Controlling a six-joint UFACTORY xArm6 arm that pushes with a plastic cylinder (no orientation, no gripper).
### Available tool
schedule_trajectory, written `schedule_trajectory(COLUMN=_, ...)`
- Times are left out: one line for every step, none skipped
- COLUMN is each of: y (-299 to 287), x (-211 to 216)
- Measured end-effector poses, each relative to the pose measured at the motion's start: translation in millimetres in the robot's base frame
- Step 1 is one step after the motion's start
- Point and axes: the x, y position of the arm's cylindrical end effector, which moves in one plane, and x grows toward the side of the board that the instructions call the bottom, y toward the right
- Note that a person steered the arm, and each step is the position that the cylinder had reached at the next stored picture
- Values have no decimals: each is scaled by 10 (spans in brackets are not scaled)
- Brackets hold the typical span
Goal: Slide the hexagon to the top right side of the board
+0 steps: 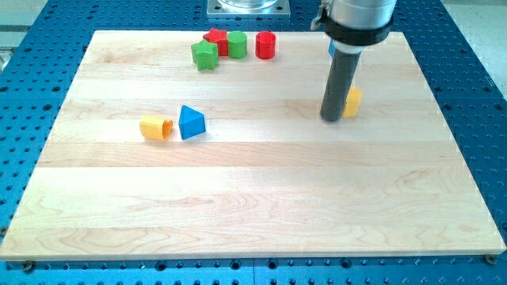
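Observation:
A yellow block [354, 102], apparently the hexagon, lies in the right half of the board, partly hidden behind the rod. My tip [330, 119] rests on the board just to the view's left of it, touching or nearly touching its left side. A small bit of a blue block [331, 48] shows behind the arm, near the board's top edge; its shape is hidden.
A green star [204, 55], red star [215, 39], green cylinder [237, 45] and red cylinder [265, 45] cluster at the top centre. A second yellow block [156, 127] and a blue triangle [191, 123] lie side by side at the left. The wooden board [261, 206] sits on a blue perforated table.

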Motion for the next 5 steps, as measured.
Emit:
schedule_trajectory(y=234, x=-422)
schedule_trajectory(y=135, x=-109)
schedule_trajectory(y=418, x=-20)
schedule_trajectory(y=660, x=-433)
schedule_trajectory(y=745, x=-287)
